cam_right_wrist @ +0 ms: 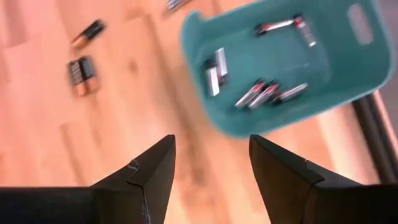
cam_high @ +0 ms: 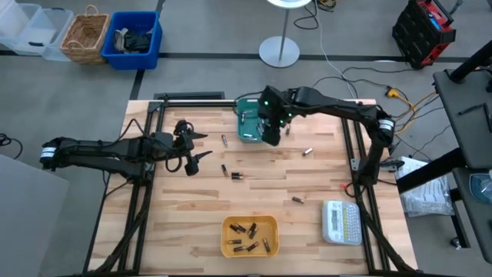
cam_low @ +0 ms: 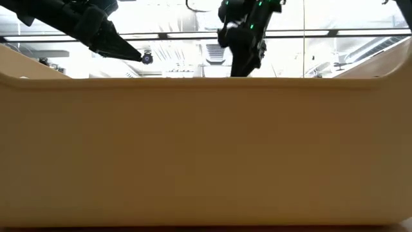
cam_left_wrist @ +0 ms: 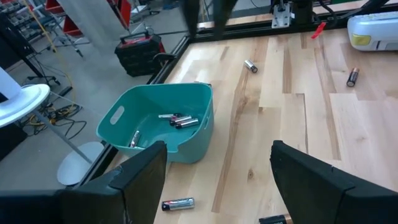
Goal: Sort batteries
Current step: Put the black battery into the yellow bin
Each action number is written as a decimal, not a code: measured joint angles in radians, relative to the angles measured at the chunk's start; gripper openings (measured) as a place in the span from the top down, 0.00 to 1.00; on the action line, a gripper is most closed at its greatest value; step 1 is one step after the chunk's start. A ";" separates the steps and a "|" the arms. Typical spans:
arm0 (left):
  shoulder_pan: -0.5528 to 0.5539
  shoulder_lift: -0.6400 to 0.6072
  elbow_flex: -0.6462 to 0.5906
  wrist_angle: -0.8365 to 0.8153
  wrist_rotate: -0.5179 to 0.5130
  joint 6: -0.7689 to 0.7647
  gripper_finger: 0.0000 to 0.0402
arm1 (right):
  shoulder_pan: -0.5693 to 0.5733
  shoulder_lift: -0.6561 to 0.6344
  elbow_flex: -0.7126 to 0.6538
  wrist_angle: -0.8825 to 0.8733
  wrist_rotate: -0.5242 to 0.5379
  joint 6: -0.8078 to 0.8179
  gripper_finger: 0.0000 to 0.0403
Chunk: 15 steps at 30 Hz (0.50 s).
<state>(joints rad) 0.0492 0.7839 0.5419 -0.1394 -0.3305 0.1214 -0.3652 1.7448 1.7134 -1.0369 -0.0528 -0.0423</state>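
Yellow bin wall nearest, right pincer spread, apparently empty, over teal bin

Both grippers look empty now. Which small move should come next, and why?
Probably the right gripper, open and empty beside the teal bin, should swing to the loose battery nearby. The left gripper is open too, with another battery close by.

A tan bin wall fills the low view, hiding the tabletop; loose batteries appear motion-blurred.
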 joint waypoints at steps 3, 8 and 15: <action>0.000 0.000 0.000 0.000 0.000 -0.007 0.34 | 0.051 -0.027 -0.001 -0.054 0.000 0.046 0.52; 0.000 0.000 0.000 -0.003 0.000 -0.011 0.34 | 0.146 -0.047 -0.006 -0.126 0.000 0.097 0.53; 0.000 0.000 0.000 -0.004 0.000 -0.024 0.34 | 0.290 -0.050 -0.086 -0.130 0.000 0.121 0.55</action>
<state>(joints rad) 0.0491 0.7841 0.5419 -0.1433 -0.3305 0.0976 -0.0748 1.6943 1.6273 -1.1667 -0.0525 0.0791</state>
